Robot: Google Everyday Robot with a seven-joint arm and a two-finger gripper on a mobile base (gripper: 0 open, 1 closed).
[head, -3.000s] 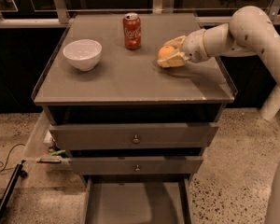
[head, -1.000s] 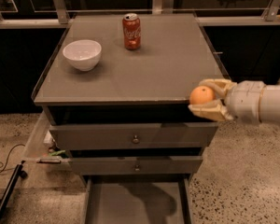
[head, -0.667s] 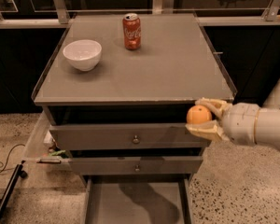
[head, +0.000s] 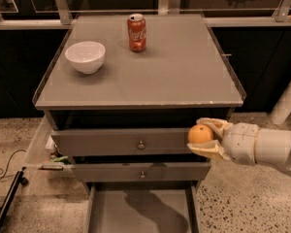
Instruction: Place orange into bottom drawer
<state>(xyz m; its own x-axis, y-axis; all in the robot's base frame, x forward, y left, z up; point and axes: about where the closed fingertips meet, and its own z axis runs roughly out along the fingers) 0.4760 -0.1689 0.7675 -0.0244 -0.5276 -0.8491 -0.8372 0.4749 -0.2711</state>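
The orange is held in my gripper, whose pale fingers close above and below it. The gripper hangs in front of the cabinet's right side, level with the top drawer. The bottom drawer is pulled open below and to the left, a flat grey tray with the arm's shadow on its floor. The white arm comes in from the right.
A white bowl and a red soda can stand on the cabinet top. The middle drawer is shut. A cable and clutter lie on the floor at the left. Speckled floor lies to the right.
My gripper has carried the orange off the cabinet top, forward over the front edge and downward; it is now lower, in front of the top drawer.
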